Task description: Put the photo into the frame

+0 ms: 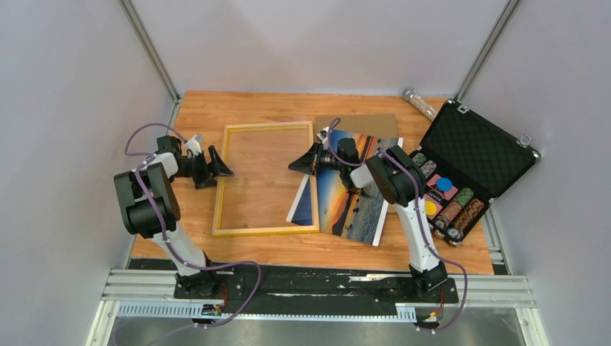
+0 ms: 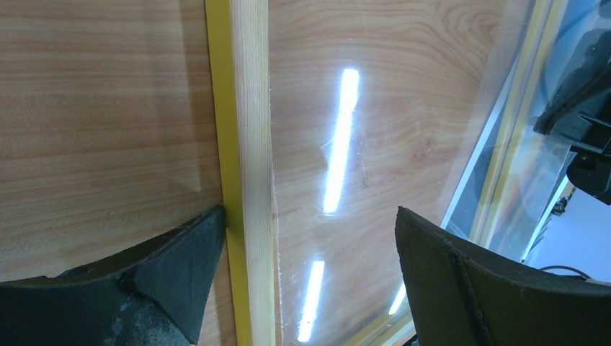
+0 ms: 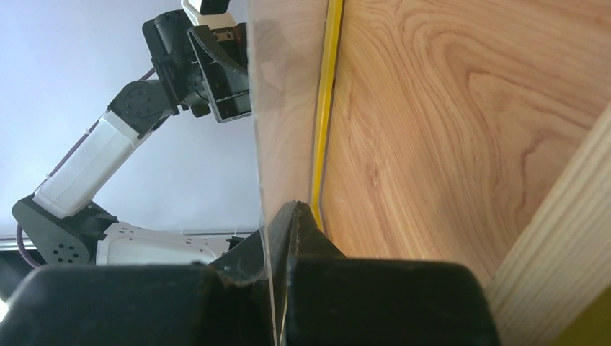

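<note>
The yellow frame (image 1: 265, 180) lies flat on the wooden table, left of centre. The photo (image 1: 354, 202), an orange sunset print, lies just right of it, its left corner reaching in under the frame's right rail. My left gripper (image 1: 216, 167) is open and straddles the frame's left rail (image 2: 245, 108): one finger (image 2: 180, 267) touches the yellow outer edge, the other (image 2: 461, 281) hangs over the glossy clear pane (image 2: 375, 144). My right gripper (image 1: 297, 164) is shut on that pane's thin right edge (image 3: 263, 180), near the frame's right rail (image 3: 328, 94).
A brown backing board (image 1: 360, 124) lies behind the photo. An open black case (image 1: 475, 155) with poker chips stands at the right. A small clear tube (image 1: 419, 103) lies at the back right. Grey walls close in both sides.
</note>
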### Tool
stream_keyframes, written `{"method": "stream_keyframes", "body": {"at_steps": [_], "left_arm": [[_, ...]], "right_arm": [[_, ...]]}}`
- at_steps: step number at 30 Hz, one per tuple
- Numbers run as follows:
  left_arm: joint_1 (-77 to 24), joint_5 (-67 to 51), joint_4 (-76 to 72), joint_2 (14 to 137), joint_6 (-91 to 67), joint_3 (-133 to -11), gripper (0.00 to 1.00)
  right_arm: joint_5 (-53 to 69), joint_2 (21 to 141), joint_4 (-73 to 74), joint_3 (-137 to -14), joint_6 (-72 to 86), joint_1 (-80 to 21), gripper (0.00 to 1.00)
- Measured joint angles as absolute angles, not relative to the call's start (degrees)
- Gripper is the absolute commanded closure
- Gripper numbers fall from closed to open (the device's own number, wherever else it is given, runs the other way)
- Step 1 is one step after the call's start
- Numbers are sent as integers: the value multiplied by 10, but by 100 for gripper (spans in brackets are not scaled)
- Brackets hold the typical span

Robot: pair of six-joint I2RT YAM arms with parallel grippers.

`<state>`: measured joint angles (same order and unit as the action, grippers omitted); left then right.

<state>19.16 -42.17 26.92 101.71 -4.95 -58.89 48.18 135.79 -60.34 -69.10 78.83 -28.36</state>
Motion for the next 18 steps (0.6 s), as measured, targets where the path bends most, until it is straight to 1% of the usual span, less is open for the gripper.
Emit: {"method": "stream_keyframes", "body": {"at_steps": [18], "left_arm": [[180, -412, 216, 999, -52, -564, 5]], "right_arm": [[485, 1377, -608, -715, 817, -282, 100]]}}
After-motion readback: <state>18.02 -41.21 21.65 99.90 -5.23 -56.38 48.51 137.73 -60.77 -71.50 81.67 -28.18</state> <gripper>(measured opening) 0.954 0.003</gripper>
